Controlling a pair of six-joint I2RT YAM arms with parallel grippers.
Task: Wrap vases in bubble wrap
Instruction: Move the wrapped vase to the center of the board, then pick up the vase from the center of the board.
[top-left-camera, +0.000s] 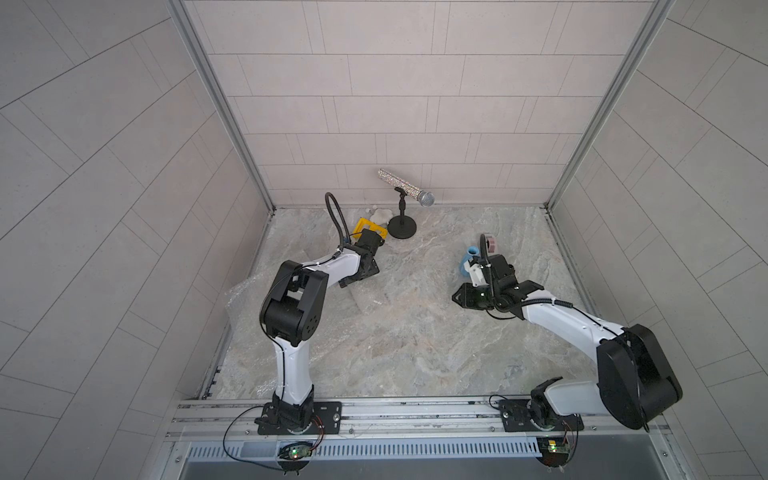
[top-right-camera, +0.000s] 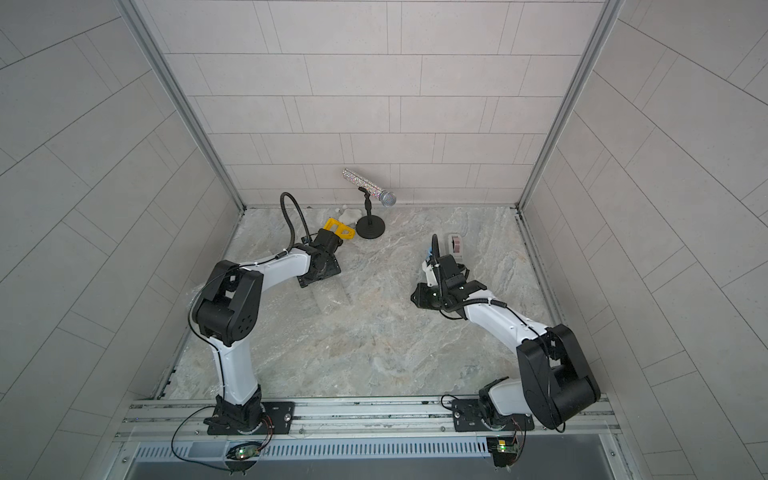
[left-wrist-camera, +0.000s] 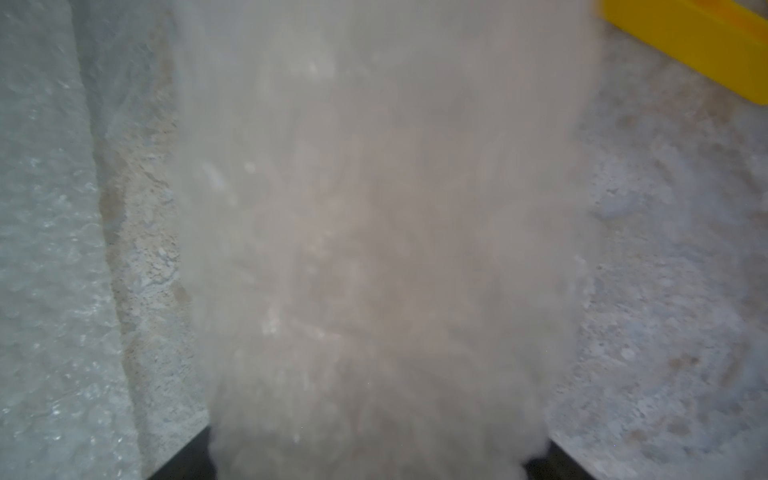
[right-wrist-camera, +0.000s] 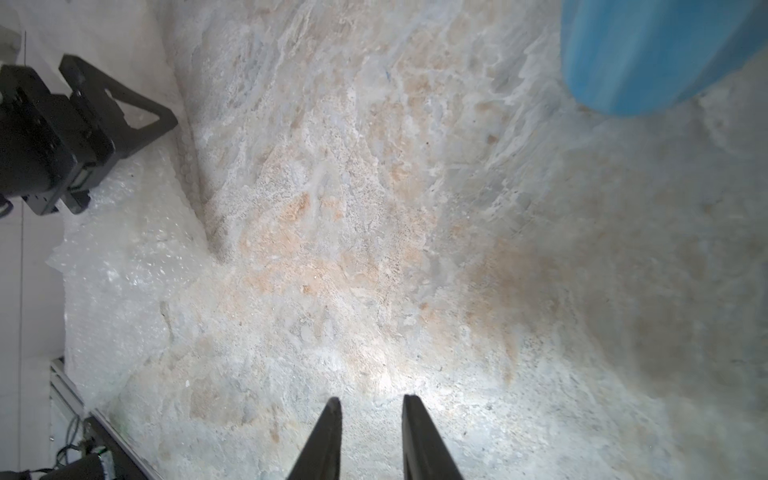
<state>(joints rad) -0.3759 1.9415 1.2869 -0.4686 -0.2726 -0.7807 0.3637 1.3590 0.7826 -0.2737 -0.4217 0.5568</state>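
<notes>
Where pale tiled walls close round it on three sides, the marbled surface carries the bubble wrap, crumpled along its left edge under the left arm. The left gripper has its jaws wide about a pale blurred mass; whether it grips I can't tell. The right gripper is narrowly parted and empty over bare stone, with the light-blue vase near it.
</notes>
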